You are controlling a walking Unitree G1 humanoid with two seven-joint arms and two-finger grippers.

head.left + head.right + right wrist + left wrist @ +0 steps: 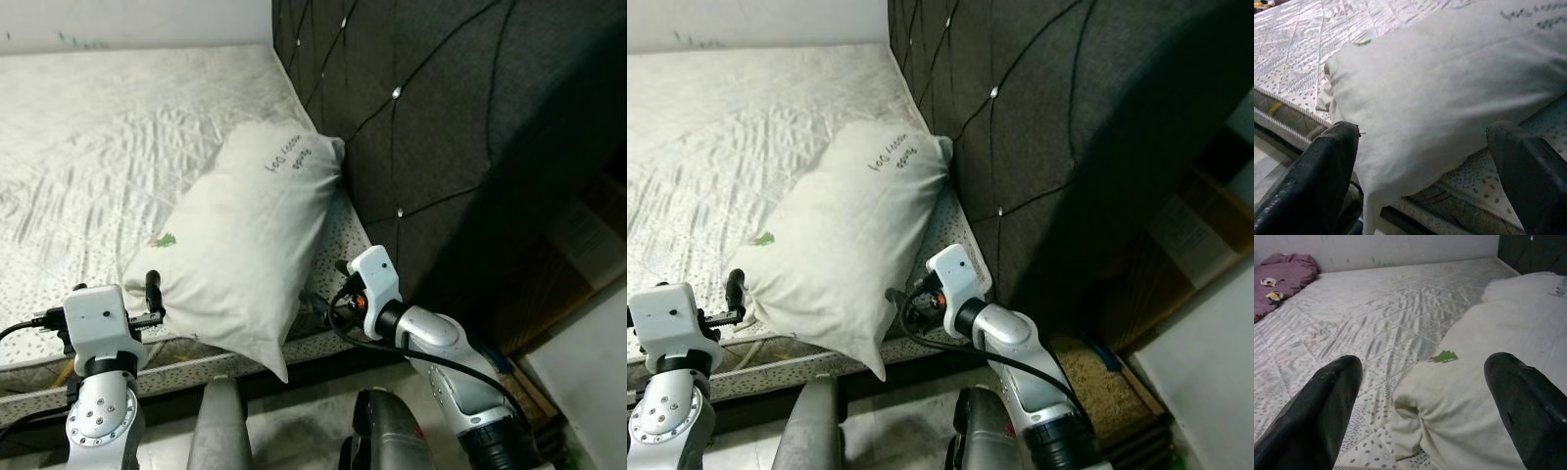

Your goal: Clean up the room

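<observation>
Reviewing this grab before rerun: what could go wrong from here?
1. The pillow overhangs the mattress edge with one corner hanging down; a nudge may tip it off.
2. Both end effectors, left and right, are open at its near end, so soft fabric may slip or bunch.

Both head eyes look forward and down from above the quilted white mattress's [98, 147] near edge. Each wrist camera looks low along its fingers, close to the shared white fabric pillow [1508, 347].
</observation>
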